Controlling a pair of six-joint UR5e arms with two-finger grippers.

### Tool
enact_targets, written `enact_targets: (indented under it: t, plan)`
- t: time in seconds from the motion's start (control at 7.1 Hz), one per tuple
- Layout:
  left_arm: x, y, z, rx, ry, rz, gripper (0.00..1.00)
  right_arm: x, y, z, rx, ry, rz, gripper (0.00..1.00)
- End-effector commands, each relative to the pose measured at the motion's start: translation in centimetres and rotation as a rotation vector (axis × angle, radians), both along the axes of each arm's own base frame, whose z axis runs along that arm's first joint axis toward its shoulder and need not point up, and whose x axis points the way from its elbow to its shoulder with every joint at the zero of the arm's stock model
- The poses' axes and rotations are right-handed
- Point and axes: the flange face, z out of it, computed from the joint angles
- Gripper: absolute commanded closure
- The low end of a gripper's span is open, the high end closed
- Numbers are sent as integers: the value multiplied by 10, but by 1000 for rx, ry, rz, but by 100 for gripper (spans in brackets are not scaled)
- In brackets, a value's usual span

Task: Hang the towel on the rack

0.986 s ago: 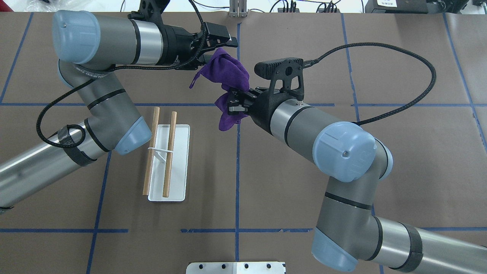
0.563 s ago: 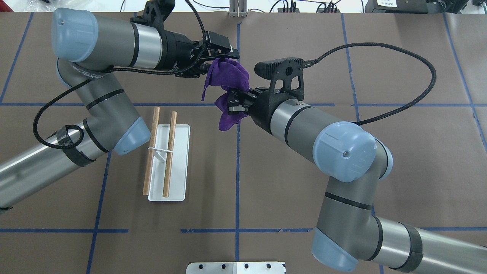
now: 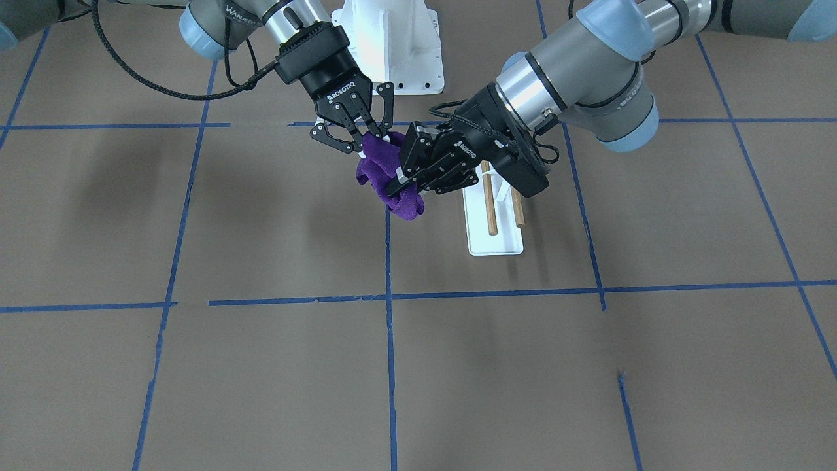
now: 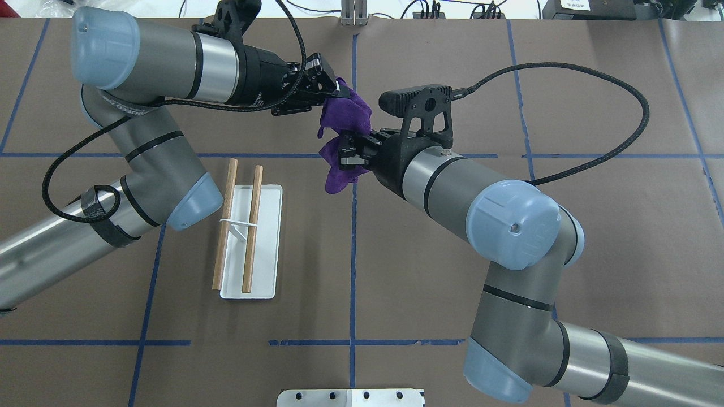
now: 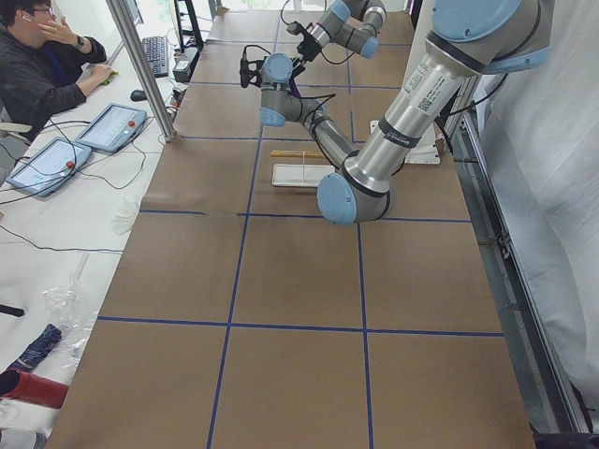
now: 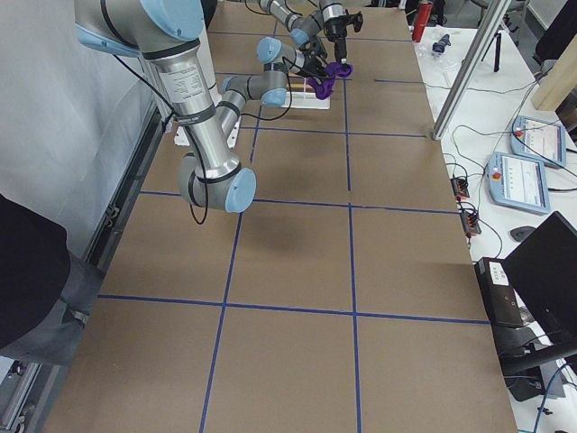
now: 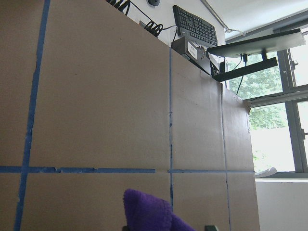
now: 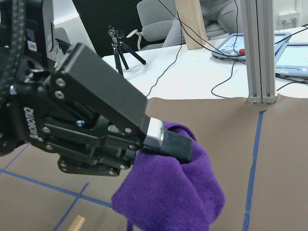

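The purple towel (image 4: 348, 116) hangs bunched in the air over the middle of the table, between my two grippers. My right gripper (image 4: 341, 155) is shut on its lower part. My left gripper (image 4: 338, 89) is closing on its upper fold; the right wrist view shows a left pad (image 8: 168, 143) pressed into the towel (image 8: 178, 192). In the front view the left gripper (image 3: 400, 182) and right gripper (image 3: 373, 145) meet at the towel (image 3: 382, 171). The rack (image 4: 253, 226), two wooden dowels over a white base (image 4: 267, 254), stands bare, left of and nearer than the towel.
The large white bolted pedestal (image 3: 392, 46) stands at the robot's base. A white metal plate (image 4: 350, 397) lies at the table's near edge. Blue tape lines cross the brown table cover. An operator (image 5: 47, 65) sits at a desk beside the table.
My left gripper has barely moved at the towel's upper fold and gone from open to partly closed, still closing. The right gripper and the rack have not moved.
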Motion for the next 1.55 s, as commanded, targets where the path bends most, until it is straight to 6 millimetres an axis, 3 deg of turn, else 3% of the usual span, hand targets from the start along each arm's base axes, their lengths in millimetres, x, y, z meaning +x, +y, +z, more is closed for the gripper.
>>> enact_targets:
  t: [0.0,0.14,0.28,0.42,0.99,1.13,1.41]
  plan:
    - [-3,2,-3,6,6,1,100,2,1,-1,3,-8,-25,100]
    - [-3,2,-3,6,6,1,100,3,1,-2,2,-11,-32,100]
    - [-3,2,-3,6,6,1,100,3,1,-3,-5,-23,-31,77]
    - [-3,2,-3,6,6,1,100,4,1,-4,-10,-28,-31,1]
    - [-11,2,-7,6,14,-3,100,11,3,-2,-4,-16,-31,0]
    - [-25,-4,-6,9,4,29,100,17,3,-4,-5,-10,-45,0]
    - [-54,14,17,10,-5,62,100,73,2,-17,-58,59,-112,0]
